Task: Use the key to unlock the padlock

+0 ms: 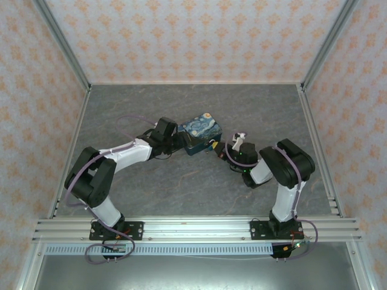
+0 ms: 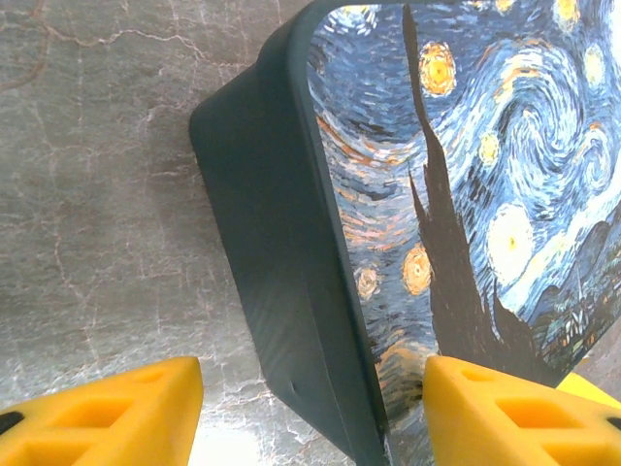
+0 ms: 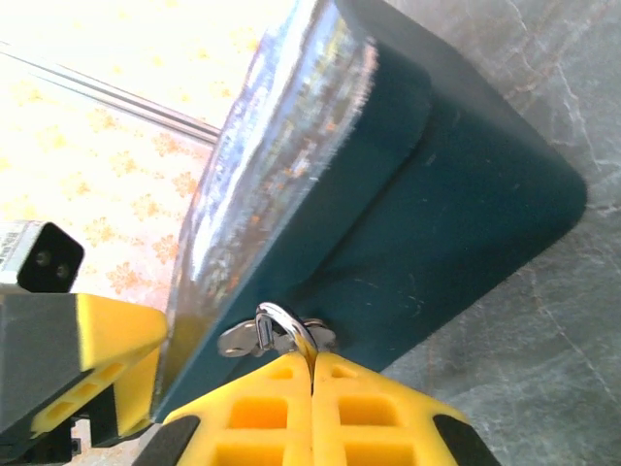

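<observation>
- Left hand (image 2: 312,381): fingers spread wide, straddling one corner of the starry-print box (image 2: 505,175); one finger (image 2: 107,413) stands clear of the dark side wall, the other lies at the printed lid; nothing is clamped.
- Right hand (image 3: 312,367): fingers pressed fully together against the box's front wall; what they grip cannot be told.
- Padlock (image 3: 283,328): at the box's front latch, touching the right fingertips; only a silver loop, apparently its shackle, is exposed, running into the finger seam.
- Box: rests on the grey desk (image 1: 181,181), between both hands.
</observation>
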Controlling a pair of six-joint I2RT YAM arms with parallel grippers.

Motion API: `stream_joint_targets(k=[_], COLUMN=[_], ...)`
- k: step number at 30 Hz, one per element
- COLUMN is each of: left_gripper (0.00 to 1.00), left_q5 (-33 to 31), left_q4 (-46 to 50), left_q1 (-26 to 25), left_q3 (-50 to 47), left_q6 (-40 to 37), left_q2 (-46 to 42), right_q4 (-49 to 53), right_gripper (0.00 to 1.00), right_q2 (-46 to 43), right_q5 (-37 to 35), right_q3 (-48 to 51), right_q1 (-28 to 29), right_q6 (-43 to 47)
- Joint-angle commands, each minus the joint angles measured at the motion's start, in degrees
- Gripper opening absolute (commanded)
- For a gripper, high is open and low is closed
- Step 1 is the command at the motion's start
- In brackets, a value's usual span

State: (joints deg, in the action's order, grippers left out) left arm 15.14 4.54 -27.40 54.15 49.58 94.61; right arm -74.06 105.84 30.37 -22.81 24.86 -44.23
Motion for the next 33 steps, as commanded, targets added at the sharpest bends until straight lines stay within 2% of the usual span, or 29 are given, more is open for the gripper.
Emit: stream_joint_targets(k=[1, 8, 17, 21, 26, 30, 33], left_gripper=[0.61, 0.62, 0.65, 0.67, 0.7, 0.75, 0.77], left_q5=[-2.72, -5.98, -13.85, -18.54, -23.17, -24.92, -26.13], left_q4=[6.33, 9.37, 10.0, 10.22, 10.23, 9.09, 8.45], left_q1=[-0.39, -0.42, -0.5, -0.5, -0.47, -0.43, -0.45], left_q3=[-0.22, 1.79, 0.12, -1.75, -4.28, -6.53, -8.05], left_q6=[-0.63, -2.62, -8.55, -11.27, -13.72, -15.8, -16.58], left_q2=[-1.82, -7.03, -19.86, -26.39, -33.65, -38.89, -42.38], right_q4=[0.74, 15.41, 58.04, 69.97, 79.84, 87.97, 90.05], right_gripper=[0.01, 0.0, 0.01, 0.01, 0.01, 0.02, 0.02], right_q2=[-4.47, -15.84, -40.85, -48.05, -50.69, -48.81, -46.41], right_q5=[-0.95, 0.19, 0.79, 2.17, 4.13, 3.83, 3.95], right_q3=[1.28, 2.76, -1.54, -2.76, -5.08, -8.48, -9.44], right_q1=[-0.59, -0.53, 0.86, 1.25, 3.45, 6.15, 7.06], right_q6=[2.71, 6.05, 18.2, 19.45, 18.84, 18.81, 17.19])
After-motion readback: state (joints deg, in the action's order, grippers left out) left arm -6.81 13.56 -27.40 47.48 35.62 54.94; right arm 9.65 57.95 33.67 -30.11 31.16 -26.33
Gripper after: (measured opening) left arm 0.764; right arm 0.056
